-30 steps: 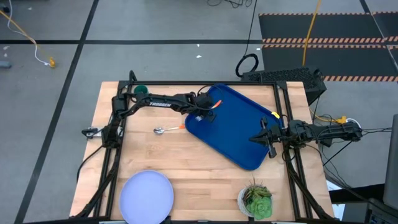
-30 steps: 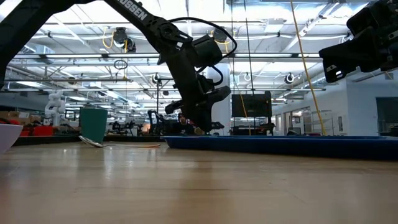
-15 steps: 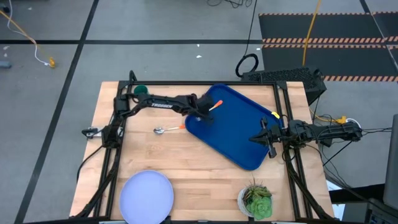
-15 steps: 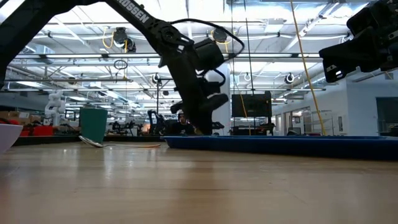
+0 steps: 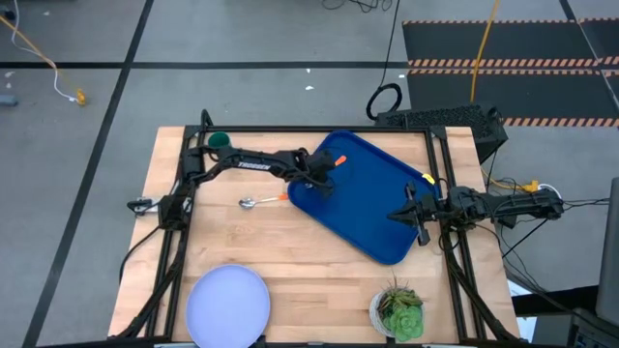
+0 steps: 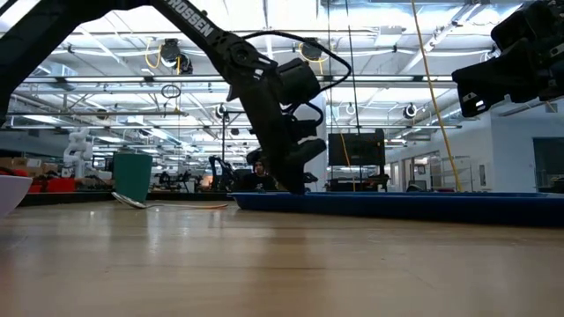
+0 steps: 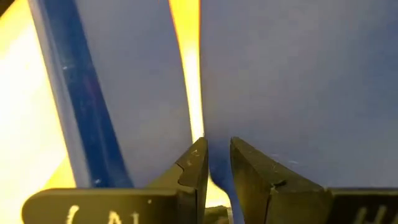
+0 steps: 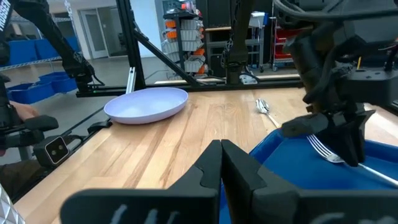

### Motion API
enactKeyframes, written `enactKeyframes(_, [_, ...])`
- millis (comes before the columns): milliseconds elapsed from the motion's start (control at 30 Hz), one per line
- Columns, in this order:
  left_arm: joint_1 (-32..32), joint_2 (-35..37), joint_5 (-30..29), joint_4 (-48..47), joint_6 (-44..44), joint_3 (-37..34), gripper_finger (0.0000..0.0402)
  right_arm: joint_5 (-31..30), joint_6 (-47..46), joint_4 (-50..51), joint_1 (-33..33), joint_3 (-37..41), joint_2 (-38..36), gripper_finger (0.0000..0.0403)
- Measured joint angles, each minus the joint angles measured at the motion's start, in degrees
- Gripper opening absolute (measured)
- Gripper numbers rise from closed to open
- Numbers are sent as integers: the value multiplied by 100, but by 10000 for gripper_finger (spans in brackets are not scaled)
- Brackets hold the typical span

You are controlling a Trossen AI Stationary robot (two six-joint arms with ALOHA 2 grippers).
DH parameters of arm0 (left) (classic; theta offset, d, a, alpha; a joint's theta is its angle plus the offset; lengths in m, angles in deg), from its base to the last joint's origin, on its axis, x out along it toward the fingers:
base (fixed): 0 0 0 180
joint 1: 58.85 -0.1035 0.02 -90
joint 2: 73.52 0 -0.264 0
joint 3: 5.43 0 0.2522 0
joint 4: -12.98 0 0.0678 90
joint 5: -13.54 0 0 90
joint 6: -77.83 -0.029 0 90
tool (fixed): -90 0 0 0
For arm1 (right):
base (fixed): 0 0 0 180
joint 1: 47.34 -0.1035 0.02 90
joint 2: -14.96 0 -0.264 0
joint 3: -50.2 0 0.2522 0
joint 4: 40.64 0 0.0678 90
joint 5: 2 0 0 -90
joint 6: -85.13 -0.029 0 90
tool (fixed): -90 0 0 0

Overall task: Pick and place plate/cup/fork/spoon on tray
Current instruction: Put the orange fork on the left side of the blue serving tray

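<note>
While the fork is going onto the tray, the scene is reading as follows.

Left tool: the left tool [image 5: 322,174] is reaching low over the tray's near-left edge, its fingers [image 7: 198,163] nearly pressed together and pinching the fork's metal neck.
Fork: the fork [image 8: 329,151] is being held by its metal neck, tines hanging just past the fingers and low over the tray floor; whether they are touching it I cannot tell.
Tray: the blue tray [image 5: 387,208] is lying skewed on the table directly under the left tool and stretching away toward the right arm.
Step in hand: placing the fork, by my reading close to its end.
Next move: the left tool is needing to spread, let the fork settle flat, then lift clear without dragging it.
Spoon: the spoon [image 5: 259,200] is lying on the table [image 5: 290,251] just beside the left tool, outside the tray.
Cup: the green cup [image 5: 220,139] is standing near the left arm's base, well apart.
Plate: the plate [image 5: 227,304] is lying farthest off, at the table's corner.
Right tool: the right tool [image 5: 418,215] is waiting over the tray's far edge, fingers [image 8: 211,163] pressed together on nothing.
</note>
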State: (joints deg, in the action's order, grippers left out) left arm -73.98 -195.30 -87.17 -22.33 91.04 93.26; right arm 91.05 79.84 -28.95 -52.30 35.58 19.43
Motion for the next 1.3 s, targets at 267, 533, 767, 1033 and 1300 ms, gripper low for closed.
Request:
enactKeyframes(267, [-59,-242,12,237,-215,3,72,-1,-1,0,0,0,0,0])
enactKeyframes(533, [-24,-333,-232,498,52,4,72,-3,1,-4,1,0,20,0])
enactKeyframes(767, [-27,-238,-213,446,-163,44,72,-13,-1,-2,-1,1,28,0])
enactKeyframes(1033, [26,-44,-204,295,-1155,196,72,-7,-1,-2,1,1,28,0])
enactKeyframes(1300, [-219,-37,-236,-124,-1361,197,72,-4,1,-1,0,0,31,0])
